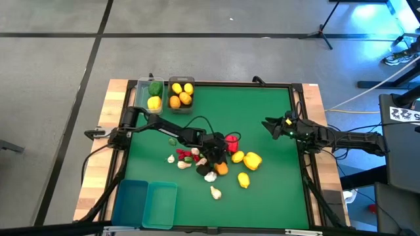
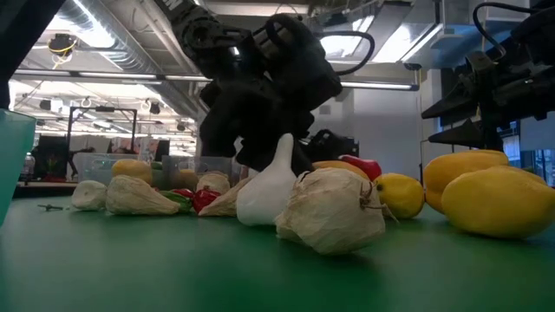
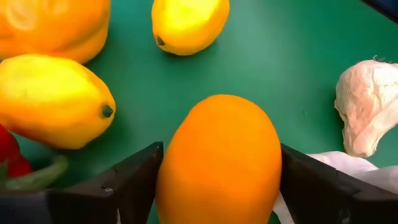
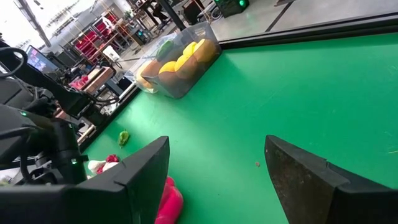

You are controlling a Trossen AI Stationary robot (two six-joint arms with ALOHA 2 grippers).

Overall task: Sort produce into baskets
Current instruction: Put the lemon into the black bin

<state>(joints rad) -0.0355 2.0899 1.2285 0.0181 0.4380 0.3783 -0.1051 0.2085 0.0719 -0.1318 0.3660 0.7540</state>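
Now left pincer [image 3: 217, 180] brackets an orange [image 3: 219, 158] (fingers touching).

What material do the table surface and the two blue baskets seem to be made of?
The table surface looks like a matte green mat, perhaps felt or rubber: it is flat and even in colour, with little glare. The blue baskets look like translucent plastic: their thin, smooth walls let light through.

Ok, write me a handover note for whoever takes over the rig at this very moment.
Left tool: fingers on both sides of an orange in the central pile, not lifted.
Right tool: open, empty, waiting at the mat's right side.
Done: two clear bins at the far edge hold some lemons, oranges and a green piece.
Left: both teal bins look empty; garlic, lemons and peppers remain in the pile.
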